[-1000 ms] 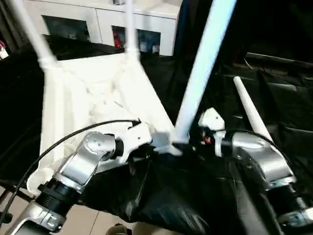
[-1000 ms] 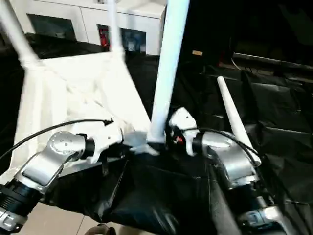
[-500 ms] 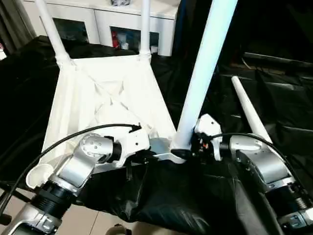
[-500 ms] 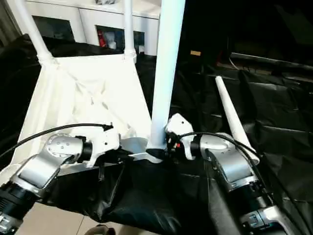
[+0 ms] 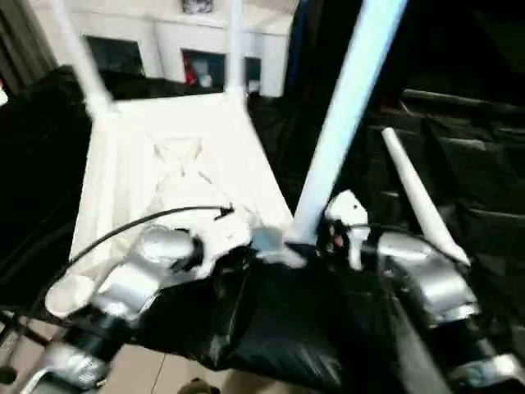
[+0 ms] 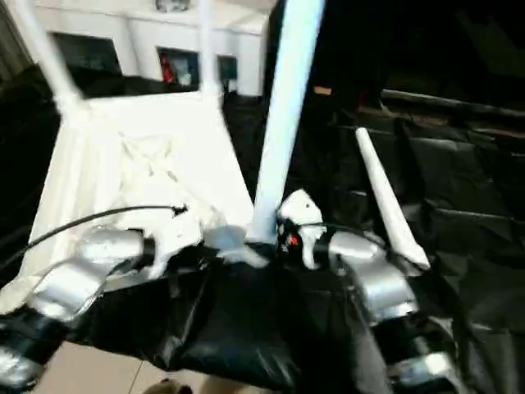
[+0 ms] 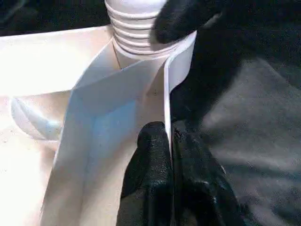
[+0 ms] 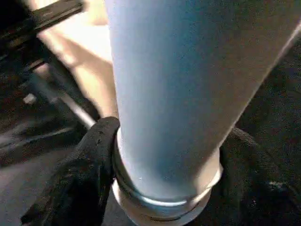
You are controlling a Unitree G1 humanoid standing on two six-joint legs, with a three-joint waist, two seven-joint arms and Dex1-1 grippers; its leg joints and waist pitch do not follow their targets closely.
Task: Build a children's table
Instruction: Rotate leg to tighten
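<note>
The white table top [image 5: 164, 164] lies underside up on black cloth, with two legs [image 5: 78, 57] [image 5: 235, 49] standing in its far corners. A third white leg [image 5: 344, 115] rises steeply from the near right corner socket. My right gripper [image 5: 316, 238] is shut on that leg's base, its fingers [image 8: 89, 155] wrapping the tube [image 8: 178, 84]. My left gripper [image 5: 262, 242] is shut on the top's raised rim [image 7: 164, 80] just beside that socket, where the leg's ribbed end [image 7: 136, 33] sits. The fourth leg [image 5: 418, 197] lies loose on the cloth to the right.
Black cloth [image 5: 467, 131] covers the work surface and hangs over its near edge. A white cabinet [image 5: 205, 41] with glass doors stands behind the table top. Pale floor [image 5: 164, 373] shows below the cloth's edge.
The head view has swayed and blurred, so the whole picture shifted. Both grippers keep the same holds, and the third leg stays at the near right corner.
</note>
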